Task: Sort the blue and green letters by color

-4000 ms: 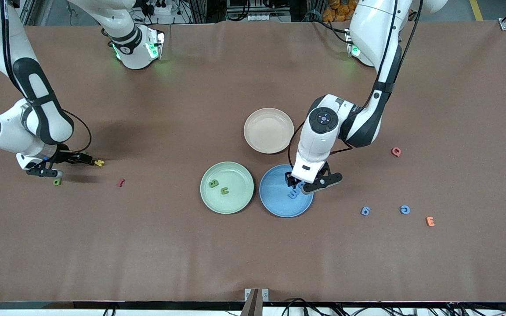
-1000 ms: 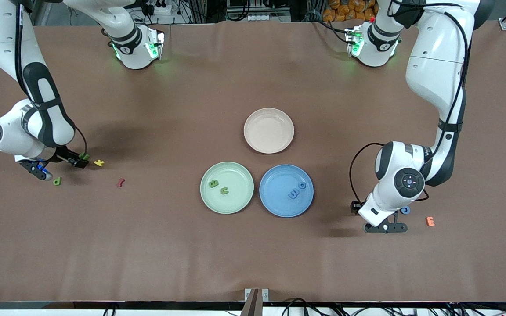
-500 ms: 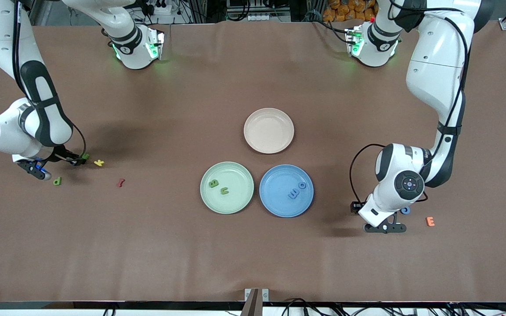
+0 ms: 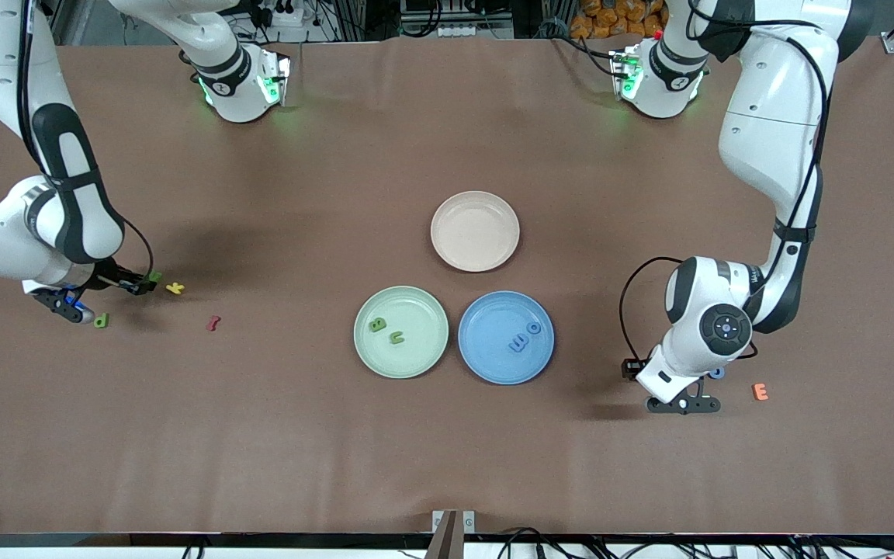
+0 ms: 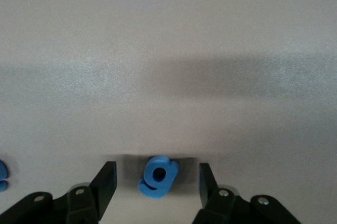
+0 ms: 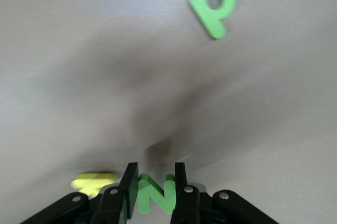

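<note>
With your right hand [image 6: 153, 182] clamped on the chunky green foam letter N [image 6: 154, 195] beside the small yellow letter [image 4: 174, 288], lift straight, while your left hand [image 5: 156, 184], fingers apart, straddles the light blue foam letter g [image 5: 157, 176] on the brown worktop [image 4: 447, 435]; lower squarely before pinching.

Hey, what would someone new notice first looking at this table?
Three plates mid-table: the green plate holds two green letters, the blue plate two blue ones. At its end, the right gripper pinches a green N; the left gripper straddles a blue g, open.
</note>
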Action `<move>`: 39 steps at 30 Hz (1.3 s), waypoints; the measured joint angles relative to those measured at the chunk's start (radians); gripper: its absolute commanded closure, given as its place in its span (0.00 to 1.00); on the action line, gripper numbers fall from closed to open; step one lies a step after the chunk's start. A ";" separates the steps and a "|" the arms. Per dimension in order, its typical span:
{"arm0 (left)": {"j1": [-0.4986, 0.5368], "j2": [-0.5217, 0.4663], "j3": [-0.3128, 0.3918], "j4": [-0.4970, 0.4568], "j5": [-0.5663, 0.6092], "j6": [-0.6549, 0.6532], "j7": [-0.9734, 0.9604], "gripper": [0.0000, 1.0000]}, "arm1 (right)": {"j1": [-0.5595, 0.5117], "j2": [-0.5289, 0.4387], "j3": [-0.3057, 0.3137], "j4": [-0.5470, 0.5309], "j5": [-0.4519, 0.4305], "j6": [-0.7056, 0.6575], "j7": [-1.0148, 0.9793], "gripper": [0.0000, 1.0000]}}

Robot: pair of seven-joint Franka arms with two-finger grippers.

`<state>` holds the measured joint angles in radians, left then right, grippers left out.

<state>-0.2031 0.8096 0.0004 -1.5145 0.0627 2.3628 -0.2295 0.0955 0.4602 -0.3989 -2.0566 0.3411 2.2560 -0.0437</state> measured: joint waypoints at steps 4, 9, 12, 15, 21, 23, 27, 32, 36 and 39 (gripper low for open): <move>0.001 0.003 0.000 0.000 0.000 0.013 0.000 0.36 | 0.017 -0.008 0.000 0.054 0.000 -0.070 0.031 0.93; 0.001 0.005 -0.001 0.000 0.000 0.020 0.000 0.44 | 0.068 -0.011 0.002 0.122 0.000 -0.141 0.139 0.93; 0.002 0.005 -0.001 0.000 0.000 0.020 0.000 0.50 | 0.115 -0.011 0.004 0.163 0.000 -0.178 0.240 0.93; 0.002 0.005 -0.002 0.000 0.000 0.024 0.000 0.53 | 0.164 -0.011 0.007 0.197 0.001 -0.213 0.348 0.93; 0.003 0.006 -0.003 0.000 0.000 0.030 0.000 0.58 | 0.252 -0.011 0.033 0.245 0.002 -0.237 0.581 0.93; 0.004 0.006 -0.004 0.000 0.000 0.031 0.000 0.59 | 0.266 -0.009 0.054 0.258 0.002 -0.237 0.652 0.93; 0.004 0.006 -0.004 0.000 0.000 0.031 0.000 0.63 | 0.274 -0.001 0.108 0.285 0.002 -0.232 0.781 0.93; 0.004 0.007 -0.005 0.000 0.000 0.032 0.000 0.67 | 0.292 0.019 0.146 0.325 0.002 -0.228 0.918 0.93; 0.005 0.008 -0.006 0.000 0.000 0.032 0.000 0.70 | 0.334 0.047 0.152 0.372 0.004 -0.225 1.032 0.93; 0.005 0.008 -0.006 0.000 0.000 0.032 0.000 0.72 | 0.370 0.075 0.153 0.414 0.005 -0.224 1.115 0.93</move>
<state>-0.1982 0.8179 -0.0054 -1.5143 0.0627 2.3948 -0.2295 0.4655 0.5351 -0.2458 -1.6429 0.3456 2.0324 1.0710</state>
